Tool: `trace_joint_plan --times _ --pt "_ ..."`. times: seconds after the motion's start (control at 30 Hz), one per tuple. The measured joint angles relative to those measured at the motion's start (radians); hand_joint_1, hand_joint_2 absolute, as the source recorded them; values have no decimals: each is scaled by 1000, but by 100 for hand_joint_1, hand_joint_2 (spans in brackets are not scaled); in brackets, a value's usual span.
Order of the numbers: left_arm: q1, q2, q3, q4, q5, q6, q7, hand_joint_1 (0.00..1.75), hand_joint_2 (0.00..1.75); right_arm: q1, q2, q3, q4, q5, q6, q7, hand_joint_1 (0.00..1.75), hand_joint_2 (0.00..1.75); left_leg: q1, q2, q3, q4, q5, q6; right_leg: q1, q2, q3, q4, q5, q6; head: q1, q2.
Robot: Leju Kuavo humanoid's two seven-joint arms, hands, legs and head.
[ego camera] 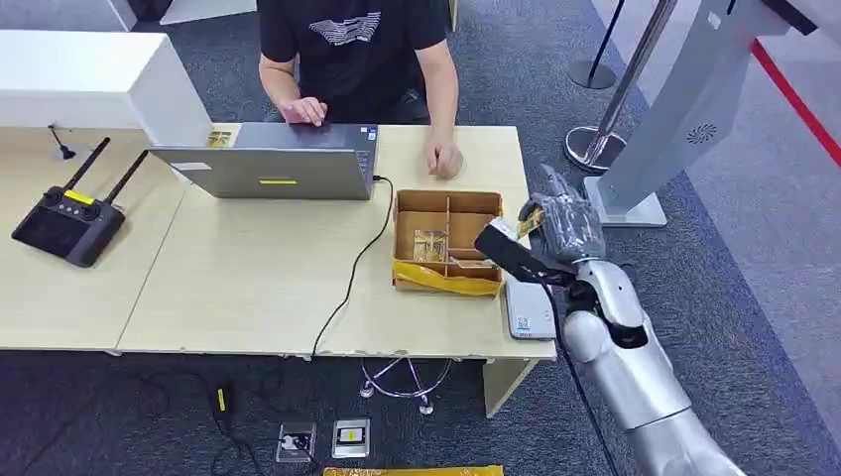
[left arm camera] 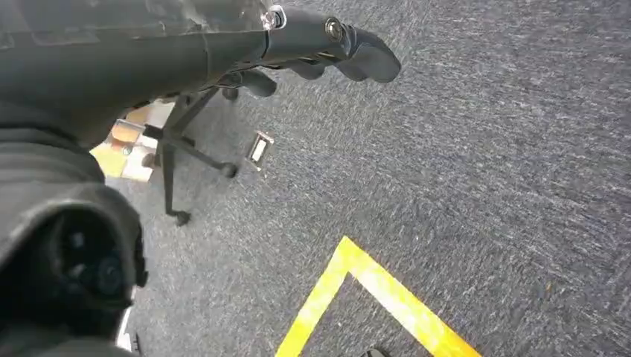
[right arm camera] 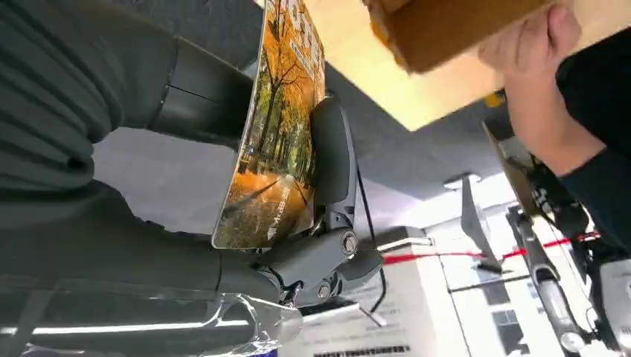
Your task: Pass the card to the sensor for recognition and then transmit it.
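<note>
While right hand (ego camera: 563, 224) pinches thin autumn-tree printed card (right arm camera: 277, 126) between thumb and dark fingers, card hangs just right of compartmented cardboard box (ego camera: 448, 241), beyond table edge; flat white sensor pad (ego camera: 529, 307) lies near box, probably next stop. Left hand (left arm camera: 327, 44) hangs over carpet, fingers curled, holding nothing.

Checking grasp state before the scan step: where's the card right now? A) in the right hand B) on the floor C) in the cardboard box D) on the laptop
A: the card, printed with autumn trees, is pinched between the fingers of the right hand, raised beside the box.
</note>
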State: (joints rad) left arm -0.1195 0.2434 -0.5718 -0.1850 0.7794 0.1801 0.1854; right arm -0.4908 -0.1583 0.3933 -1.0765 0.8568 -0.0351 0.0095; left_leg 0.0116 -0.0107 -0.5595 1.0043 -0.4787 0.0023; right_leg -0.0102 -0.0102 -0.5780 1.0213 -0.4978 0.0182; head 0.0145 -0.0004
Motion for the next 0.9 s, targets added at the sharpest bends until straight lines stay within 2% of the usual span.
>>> trace_joint_plan --times 0.17,0.27,0.9 --pt "-1 -1 -3 0 3 2 0 0 0 -13 11 28 113 -51 -93 -38 175 175 0 0 0 0 0 0 0 0 0 0 0 0 0 0" --pt "-1 -1 -3 0 8 6 0 0 0 -14 11 31 184 -77 -124 -57 175 175 0 -1 0 0 0 0 0 -1 0 0 0 0 0 0" --pt "0 -14 -4 0 21 53 18 0 0 -14 -30 45 398 -202 -155 -82 175 175 0 0 0 0 0 0 0 0 0 0 0 0 0 0"
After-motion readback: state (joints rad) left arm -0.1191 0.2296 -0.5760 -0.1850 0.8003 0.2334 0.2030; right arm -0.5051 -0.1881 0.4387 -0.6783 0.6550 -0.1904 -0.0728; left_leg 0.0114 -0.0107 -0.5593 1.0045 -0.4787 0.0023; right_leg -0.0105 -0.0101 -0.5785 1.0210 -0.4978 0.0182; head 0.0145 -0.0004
